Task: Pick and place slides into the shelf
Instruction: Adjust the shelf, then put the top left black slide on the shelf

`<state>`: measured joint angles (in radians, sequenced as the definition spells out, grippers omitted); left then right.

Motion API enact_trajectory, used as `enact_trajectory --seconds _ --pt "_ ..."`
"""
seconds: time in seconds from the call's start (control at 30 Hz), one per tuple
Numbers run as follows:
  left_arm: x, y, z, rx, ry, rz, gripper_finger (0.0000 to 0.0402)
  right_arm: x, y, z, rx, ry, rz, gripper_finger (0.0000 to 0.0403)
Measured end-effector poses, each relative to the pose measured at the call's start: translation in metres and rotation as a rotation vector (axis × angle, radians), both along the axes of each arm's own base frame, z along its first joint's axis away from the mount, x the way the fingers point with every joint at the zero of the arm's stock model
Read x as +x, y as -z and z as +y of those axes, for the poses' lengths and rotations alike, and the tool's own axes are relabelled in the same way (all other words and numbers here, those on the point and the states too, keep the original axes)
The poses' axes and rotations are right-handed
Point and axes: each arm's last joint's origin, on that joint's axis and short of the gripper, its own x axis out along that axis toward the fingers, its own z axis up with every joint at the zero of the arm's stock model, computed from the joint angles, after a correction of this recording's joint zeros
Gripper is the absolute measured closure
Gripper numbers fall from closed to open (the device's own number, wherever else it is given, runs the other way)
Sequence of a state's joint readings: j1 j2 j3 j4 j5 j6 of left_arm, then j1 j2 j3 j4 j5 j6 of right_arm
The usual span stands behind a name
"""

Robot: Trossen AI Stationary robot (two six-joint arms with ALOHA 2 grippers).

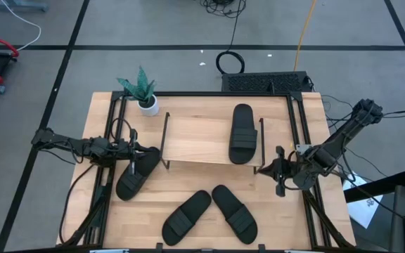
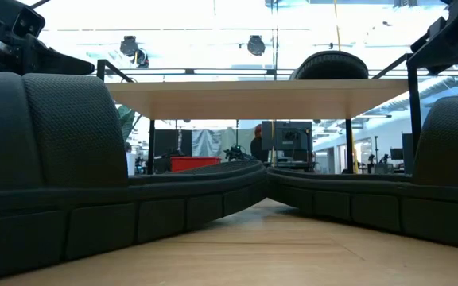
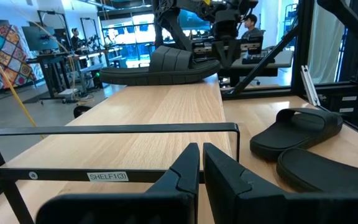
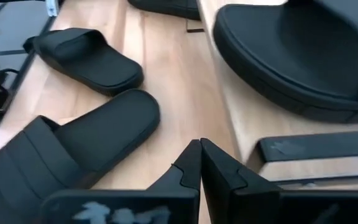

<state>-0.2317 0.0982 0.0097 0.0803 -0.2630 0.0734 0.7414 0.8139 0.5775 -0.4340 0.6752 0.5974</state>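
Shelf: the shelf (image 1: 201,137) stands at the middle of the table (image 1: 280,225), light top board on a thin black wire frame; in the left wrist view its near rail carries a label reading SHELF1(3) (image 3: 108,177).
Slide on shelf: one slide (image 1: 242,133) lies flat on the top board, towards the board's right end, strap uppermost.
Slide at left: a second slide (image 1: 137,173) lies on the table just off the shelf's left front corner, angled, directly under the left gripper.
Pair in front: two more slides (image 1: 186,216) (image 1: 233,209) lie on the table in front of the shelf, their far ends close together, near ends splayed apart; the low view shows them meeting under the board.
Left gripper: left gripper (image 1: 133,167) hovers over the left slide beside the shelf's left end; fingers (image 3: 182,171) drawn together with only a sliver between them, holding nothing.
Right gripper: right gripper (image 1: 261,169) sits at the shelf's right front corner, just beside the frame; fingers (image 4: 188,163) pressed together, empty.
Plant: a small potted plant (image 1: 143,91) stands at the table's far left, just left of the shelf's back left corner.
Background: people visible in the room beyond the table.
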Motion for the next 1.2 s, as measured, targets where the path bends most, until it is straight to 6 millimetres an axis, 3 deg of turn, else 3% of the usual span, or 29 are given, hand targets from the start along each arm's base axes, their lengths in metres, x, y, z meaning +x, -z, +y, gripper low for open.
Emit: enact_trajectory --seconds 0.87,1.2 --pt "0.000 0.000 0.000 0.000 0.000 0.000 0.0376 -0.003 0.002 -0.012 -0.039 0.105 0.018 0.0403" --pt "0.000 -0.009 0.000 0.074 -0.003 -0.088 0.0376 0.001 -0.028 0.003 -0.073 -0.121 -0.232 0.0403"
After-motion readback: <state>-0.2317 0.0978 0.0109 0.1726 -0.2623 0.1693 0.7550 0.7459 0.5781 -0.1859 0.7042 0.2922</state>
